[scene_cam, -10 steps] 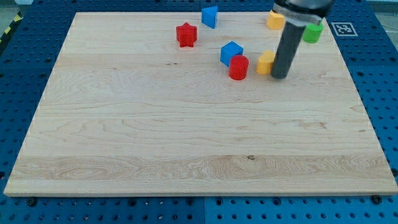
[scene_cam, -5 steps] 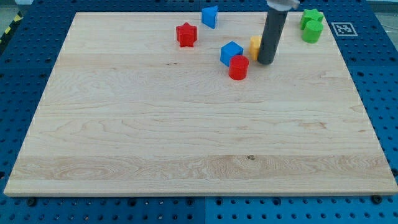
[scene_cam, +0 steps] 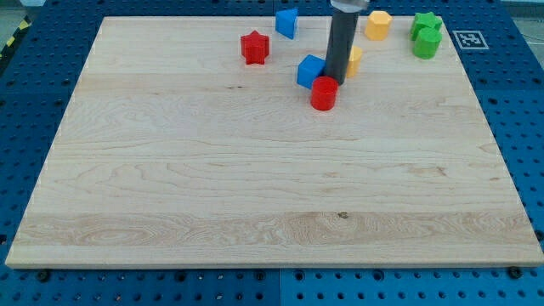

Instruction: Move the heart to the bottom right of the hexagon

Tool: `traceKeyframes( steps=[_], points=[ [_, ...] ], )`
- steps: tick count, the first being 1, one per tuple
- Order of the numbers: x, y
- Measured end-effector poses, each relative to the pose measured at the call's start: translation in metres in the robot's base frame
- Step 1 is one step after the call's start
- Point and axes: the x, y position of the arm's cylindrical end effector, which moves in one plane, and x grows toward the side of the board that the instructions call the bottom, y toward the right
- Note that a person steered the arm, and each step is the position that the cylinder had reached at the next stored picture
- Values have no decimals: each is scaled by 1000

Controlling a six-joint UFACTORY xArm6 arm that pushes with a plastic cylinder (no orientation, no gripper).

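Note:
A yellow hexagon (scene_cam: 377,25) sits near the view's top right. A second yellow block (scene_cam: 354,61), its shape mostly hidden behind the rod, lies below and left of the hexagon. My tip (scene_cam: 336,82) is down on the board, touching this yellow block's left side. The tip stands between it and a blue cube (scene_cam: 309,70), just above a red cylinder (scene_cam: 324,93). The rod covers the yellow block's left part.
A red star (scene_cam: 254,47) and a blue block (scene_cam: 286,22) lie at the view's top centre. A green star (scene_cam: 426,23) and a green cylinder (scene_cam: 427,42) sit at the top right, near the board's edge (scene_cam: 476,76).
My tip has moved left and a little up, from the yellow block's right side to its left. The yellow block moved up and left. The blue cube shifted slightly left.

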Motion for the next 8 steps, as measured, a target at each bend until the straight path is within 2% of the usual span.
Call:
traceKeyframes(
  steps=[1, 2, 3, 5, 8],
  points=[
    [-32, 14],
    [-46, 56],
    [-44, 67],
    [3, 77],
    [-56, 88]
  ],
)
